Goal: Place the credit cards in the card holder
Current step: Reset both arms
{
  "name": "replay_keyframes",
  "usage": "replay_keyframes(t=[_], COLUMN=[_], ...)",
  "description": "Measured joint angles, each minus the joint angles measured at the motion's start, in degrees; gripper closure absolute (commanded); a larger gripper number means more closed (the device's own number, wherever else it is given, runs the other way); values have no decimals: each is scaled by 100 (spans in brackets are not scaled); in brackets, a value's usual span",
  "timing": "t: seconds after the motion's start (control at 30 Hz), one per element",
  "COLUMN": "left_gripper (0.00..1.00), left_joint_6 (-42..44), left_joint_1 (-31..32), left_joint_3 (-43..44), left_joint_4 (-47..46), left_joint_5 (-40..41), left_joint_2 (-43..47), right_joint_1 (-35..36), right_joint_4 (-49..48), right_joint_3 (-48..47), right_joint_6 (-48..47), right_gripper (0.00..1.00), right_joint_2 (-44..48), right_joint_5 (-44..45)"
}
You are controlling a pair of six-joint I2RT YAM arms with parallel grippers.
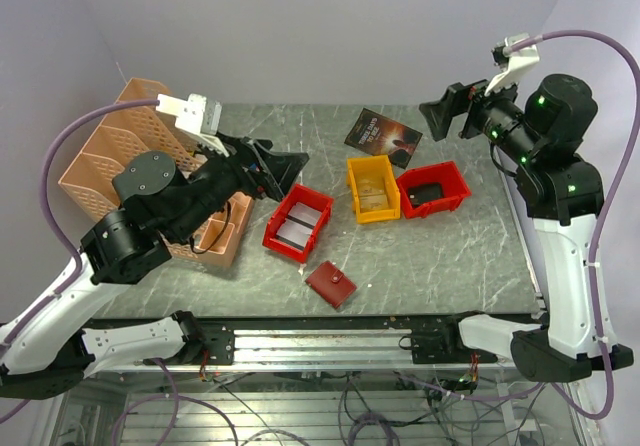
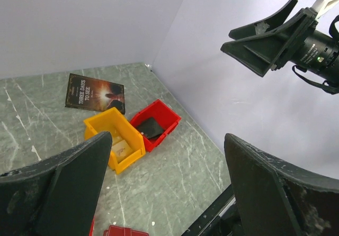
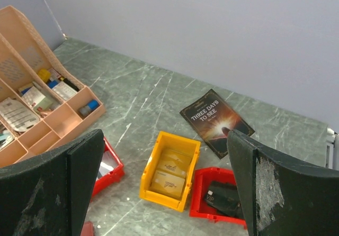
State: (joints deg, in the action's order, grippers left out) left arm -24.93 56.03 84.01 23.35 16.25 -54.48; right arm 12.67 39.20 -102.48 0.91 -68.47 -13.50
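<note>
A: What stands furthest left?

B: A salmon-pink organiser (image 1: 95,161), tilted back at the table's (image 1: 440,256) left edge; its compartments hold small odds and ends (too small to name from above). The left gripper (image 1: 285,174) hangs just to its right, above the table, fingers spread wide; nothing is between them.

A: And below that gripper?

B: The left red bin (image 1: 275,228), set at an angle; flat pale and dark pieces lie in it, though I cannot tell whether they are cards. In front of it, nearer the front edge, the card holder (image 1: 331,284) lies folded shut on the bare stone, its snap tab pointing right; it touches neither bin.

A: Where are the credit cards?

B: Pale credit cards (image 3: 169,175) lie flat in the yellow bin (image 1: 356,191), right of the left red bin; the right wrist view shows printed marks on them. Behind the yellow bin a dark booklet (image 1: 383,136) with an orange glow on its cover lies flat.

A: Anything further right?

B: The right red bin (image 1: 445,204), touching the yellow one; something dark and flat sits in it, but I cannot say what. The right gripper (image 1: 432,121) is high above the table's far right corner, pointing left; its fingers are fully parted and it grasps nothing.
</note>
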Motion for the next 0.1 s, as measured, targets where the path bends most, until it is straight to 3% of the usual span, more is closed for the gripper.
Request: replay_keyframes(t=[0.1], left_gripper=[2], left_joint_6=[17], left_joint_1=[0], left_joint_3=[-31], left_joint_4=[2], left_joint_5=[0], left_joint_2=[0], right_joint_1=[-44], right_joint_4=[-2], right_joint_3=[2], right_joint_6=[2], right_gripper=[0], right_joint_2=[0], right_joint_5=[-2])
